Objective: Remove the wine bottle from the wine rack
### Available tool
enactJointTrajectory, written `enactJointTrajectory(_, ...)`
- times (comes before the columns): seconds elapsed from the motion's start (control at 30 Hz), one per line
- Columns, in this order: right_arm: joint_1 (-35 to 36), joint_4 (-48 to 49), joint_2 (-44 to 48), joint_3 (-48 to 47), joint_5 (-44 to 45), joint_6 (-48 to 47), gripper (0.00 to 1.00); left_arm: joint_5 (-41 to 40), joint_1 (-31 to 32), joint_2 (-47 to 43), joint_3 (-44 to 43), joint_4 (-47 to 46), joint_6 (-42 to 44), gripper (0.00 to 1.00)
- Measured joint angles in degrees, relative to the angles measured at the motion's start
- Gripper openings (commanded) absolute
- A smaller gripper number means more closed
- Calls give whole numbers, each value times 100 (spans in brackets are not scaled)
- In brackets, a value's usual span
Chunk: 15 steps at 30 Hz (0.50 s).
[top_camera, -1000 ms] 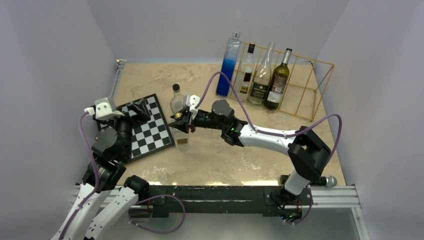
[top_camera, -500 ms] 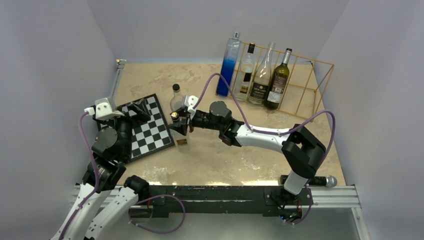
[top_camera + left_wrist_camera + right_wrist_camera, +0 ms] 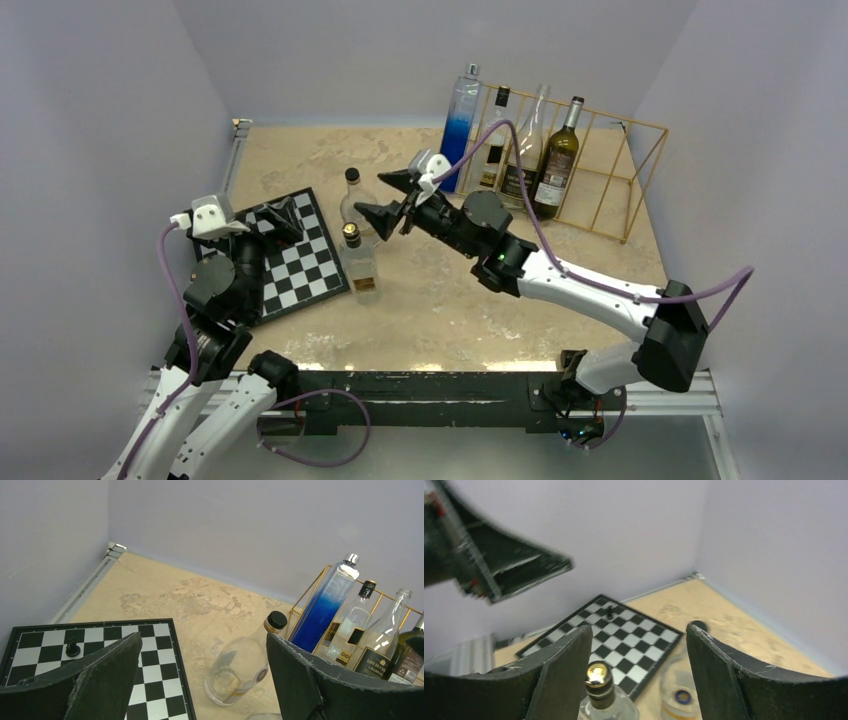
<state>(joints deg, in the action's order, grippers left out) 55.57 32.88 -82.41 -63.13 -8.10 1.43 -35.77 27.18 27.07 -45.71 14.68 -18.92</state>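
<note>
— At the bench's far right corner, the dark wine bottle (image 3: 555, 165) stands in the wine rack (image 3: 620, 117).
— Heavy, slick glass; I'd grasp its body. My right gripper (image 3: 370, 193) hangs open, empty.

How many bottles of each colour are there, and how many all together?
Blue bottle: 1
Dark green bottle: 1
Clear bottles: 4
Total: 6
</note>
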Motion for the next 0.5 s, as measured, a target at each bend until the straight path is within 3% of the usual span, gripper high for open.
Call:
enactJointTrajectory(0.27,-208,-973,452,-306,3047,-538,72,774,2,317,-4,-13,26,98)
enactJointTrajectory(0.5,-1873,-2015,490,-306,3954,-494,74,1596,2,420,-4,-50,59,98)
